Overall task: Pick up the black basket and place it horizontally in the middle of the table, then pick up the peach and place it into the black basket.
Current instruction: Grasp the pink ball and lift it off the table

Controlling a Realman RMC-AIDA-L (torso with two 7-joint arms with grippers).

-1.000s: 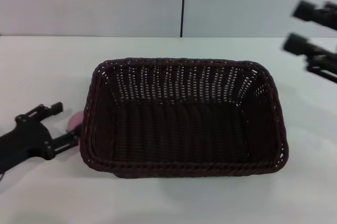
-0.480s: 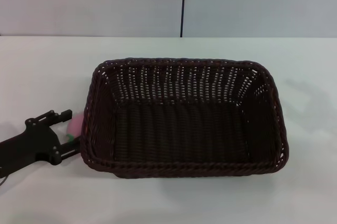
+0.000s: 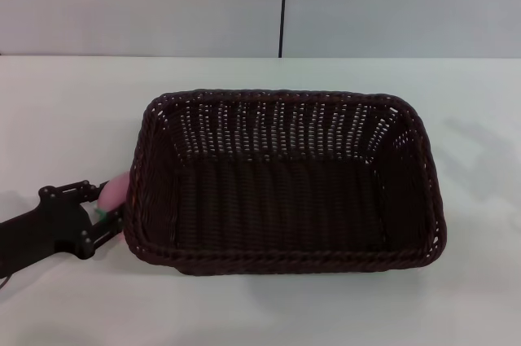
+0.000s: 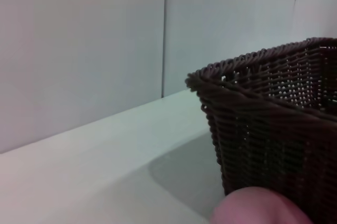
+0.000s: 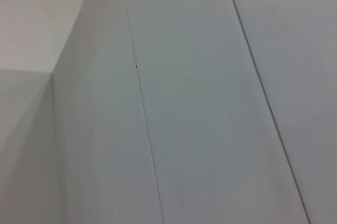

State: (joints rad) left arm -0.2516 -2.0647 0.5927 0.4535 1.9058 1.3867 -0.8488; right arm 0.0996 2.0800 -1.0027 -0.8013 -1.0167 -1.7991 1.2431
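Left claw (image 3: pixel 104 209) low over the desk (image 3: pixel 73 110), fingers either side of the peach (image 3: pixel 115 190) — closed on it or only flanking it, cannot tell. Peach right at the claw's tip, pressed close to the basket (image 3: pixel 285 183) wall; touching or a hair apart, unclear. Basket just ahead of the claw and to its right, long side across the desk, braided rim (image 4: pixel 231 68) above the peach (image 4: pixel 260 207) in the left wrist view. Bare white desk open behind and to the claw's left, and beyond the basket's far rim up to the wall. Right claw out of sight — wall only in its wrist view.
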